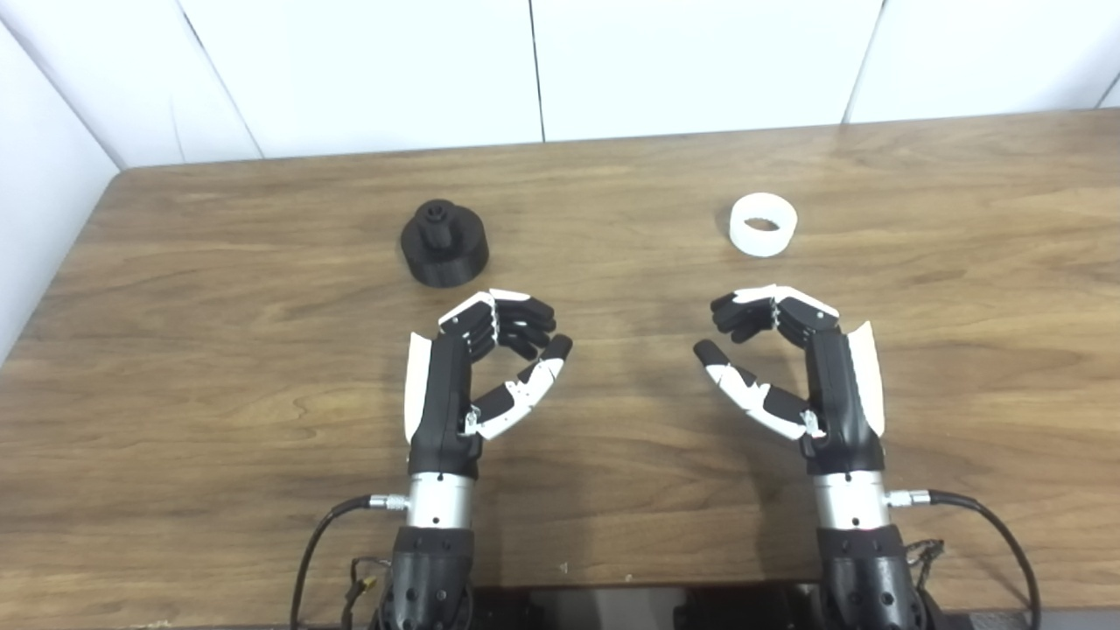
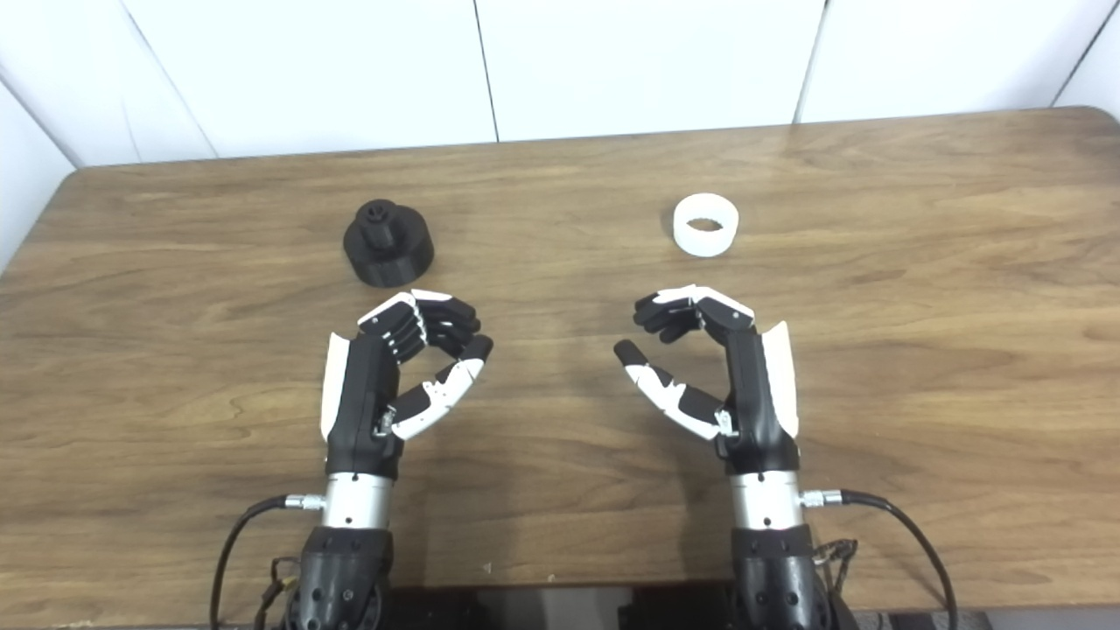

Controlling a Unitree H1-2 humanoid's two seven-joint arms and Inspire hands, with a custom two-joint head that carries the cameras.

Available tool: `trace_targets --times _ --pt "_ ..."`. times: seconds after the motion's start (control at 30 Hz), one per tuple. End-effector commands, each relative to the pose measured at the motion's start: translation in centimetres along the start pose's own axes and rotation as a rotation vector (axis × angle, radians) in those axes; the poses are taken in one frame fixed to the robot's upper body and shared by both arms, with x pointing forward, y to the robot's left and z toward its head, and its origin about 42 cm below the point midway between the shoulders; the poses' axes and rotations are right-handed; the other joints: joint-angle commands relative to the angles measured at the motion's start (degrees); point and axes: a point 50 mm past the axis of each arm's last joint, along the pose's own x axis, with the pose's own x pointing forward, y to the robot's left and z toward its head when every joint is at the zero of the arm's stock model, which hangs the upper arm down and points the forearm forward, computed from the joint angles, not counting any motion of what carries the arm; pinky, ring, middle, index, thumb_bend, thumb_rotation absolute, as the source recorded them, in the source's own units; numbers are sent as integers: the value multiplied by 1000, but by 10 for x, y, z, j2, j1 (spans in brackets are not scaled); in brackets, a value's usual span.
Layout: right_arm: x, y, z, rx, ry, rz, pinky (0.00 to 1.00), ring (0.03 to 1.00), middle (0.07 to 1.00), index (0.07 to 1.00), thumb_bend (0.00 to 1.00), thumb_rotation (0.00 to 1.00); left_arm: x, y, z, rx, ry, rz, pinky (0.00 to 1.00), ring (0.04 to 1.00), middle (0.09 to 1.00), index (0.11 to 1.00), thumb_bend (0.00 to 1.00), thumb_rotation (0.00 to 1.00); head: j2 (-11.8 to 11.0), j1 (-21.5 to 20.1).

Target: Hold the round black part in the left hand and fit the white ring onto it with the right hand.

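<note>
across the whole scene stretches a brown wooden table [image 1: 175, 367], backed by a white panelled wall [image 1: 394, 70]. both arms come up from the near edge, each with a thin black cable [image 1: 311, 542] looping off the wrist.

the left hand [image 1: 472, 372] sits over the table on the left of centre, palm turned inward, fingers curled toward the thumb but with a gap left between them; it holds nothing and is released. the right hand [image 1: 792, 367] mirrors it on the right of centre, fingers likewise curled over with the thumb standing apart, and it too is empty.

the round black part [image 1: 444, 242] stands on the table just beyond the left hand's fingers, apart from them, its small stub pointing up from a wider base. the white ring [image 1: 763, 225] lies flat on the table beyond the right hand, also untouched, with its opening facing up. the two pieces are well apart from each other.
</note>
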Motion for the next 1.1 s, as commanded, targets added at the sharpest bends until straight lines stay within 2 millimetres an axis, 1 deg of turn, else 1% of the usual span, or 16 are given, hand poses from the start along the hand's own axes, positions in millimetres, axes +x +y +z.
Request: trace_targets --times 0.0,0.47,0.53,0.67,0.7,0.8,0.83,0.87,0.97,1.07 --pt "-9 21 18 100 25 -70 447 527 586 494 496 149 -5 4 10 -3 -37 14 397 478 524 488 500 67 0 0" --pt "-9 21 17 99 23 -66 452 529 585 495 496 150 -5 4 10 -1 -38 15 404 481 524 488 500 69 1 0" --pt "-9 21 17 101 25 -66 453 529 585 494 496 149 -5 4 10 0 -37 16 404 480 523 488 500 69 -2 10" --pt "-9 17 15 103 19 -70 453 532 587 494 496 148 -5 -1 8 -21 -39 14 418 491 529 488 501 68 -12 67" --pt "-10 15 13 104 17 -69 453 533 589 495 496 148 -5 -4 7 -19 -40 12 416 491 530 488 501 68 -16 87" --pt "-11 9 9 102 17 -68 452 535 597 496 495 148 -5 -10 6 -11 -36 12 410 489 531 489 501 68 -23 123" --pt "-12 5 6 89 20 -66 454 535 600 496 495 150 -6 -13 5 -12 -31 12 410 489 532 489 502 68 -28 145" --pt "-13 2 5 79 22 -65 455 536 603 496 495 151 -6 -16 5 -14 -27 11 411 490 534 489 502 68 -31 155" --pt "-14 -5 0 77 31 -65 458 539 610 496 496 154 -6 -22 3 -16 -24 11 408 487 536 489 502 68 -37 170" --pt "-15 -8 -4 83 29 -59 460 536 608 497 496 155 -6 -25 3 -12 -22 13 399 478 534 490 502 69 -37 171"
